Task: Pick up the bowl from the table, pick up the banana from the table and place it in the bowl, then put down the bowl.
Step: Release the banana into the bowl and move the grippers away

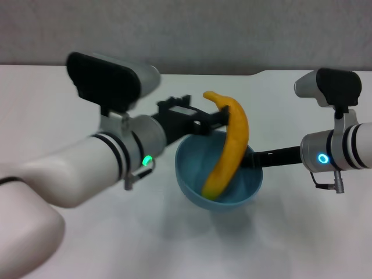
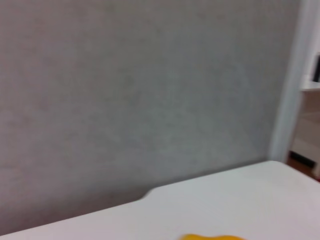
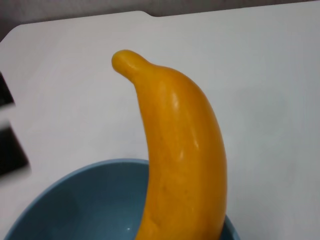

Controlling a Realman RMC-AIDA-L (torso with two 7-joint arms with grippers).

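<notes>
The white table carries nothing besides the task's things, with a grey wall beyond its notched far edge. The bulky left forearm crosses the near left of the head view and blocks the table behind it.

The light-blue bowl sits mid-scene, and whether it touches the table or hangs just above it cannot be told. The banana stands steeply in it, lower end on the near inside of the bowl, upper end curving up and to the left above the far rim.

The left gripper reaches in from the left to the banana's upper part; its dark fingers meet the fruit there, but they stand spread around it and do not pinch it. The right gripper comes in from the right at the bowl's right rim, its tips hidden behind the banana and rim, but it is closed, most likely on the rim.

The right wrist view shows the banana close up, rising out of the bowl, its skin smooth and unmarked. The left wrist view shows mostly wall and the table's far edge, with only a sliver of the banana.
</notes>
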